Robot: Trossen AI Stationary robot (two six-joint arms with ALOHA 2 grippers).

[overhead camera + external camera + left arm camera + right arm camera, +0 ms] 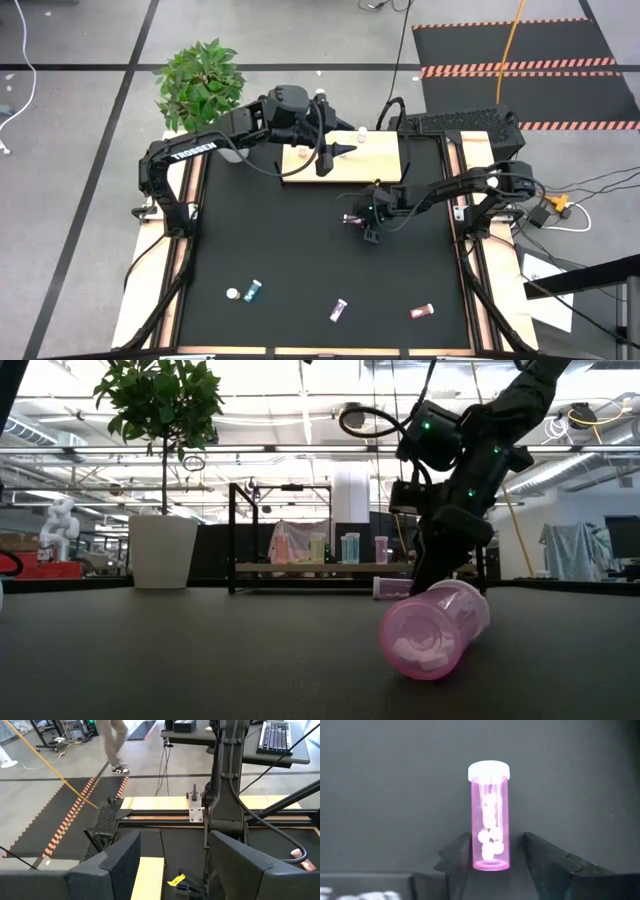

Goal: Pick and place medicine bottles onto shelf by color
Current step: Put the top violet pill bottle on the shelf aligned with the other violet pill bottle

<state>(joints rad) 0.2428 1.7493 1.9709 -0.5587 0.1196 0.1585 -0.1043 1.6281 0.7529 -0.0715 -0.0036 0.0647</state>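
we see four bottles [327,547] standing on the shelf [340,160]. our right gripper [371,226] straddles a lying pink bottle [489,815] mid-mat, fingers apart. three more bottles [340,309] lie near the front. our left gripper [335,151], fingers apart, hovers over the shelf.
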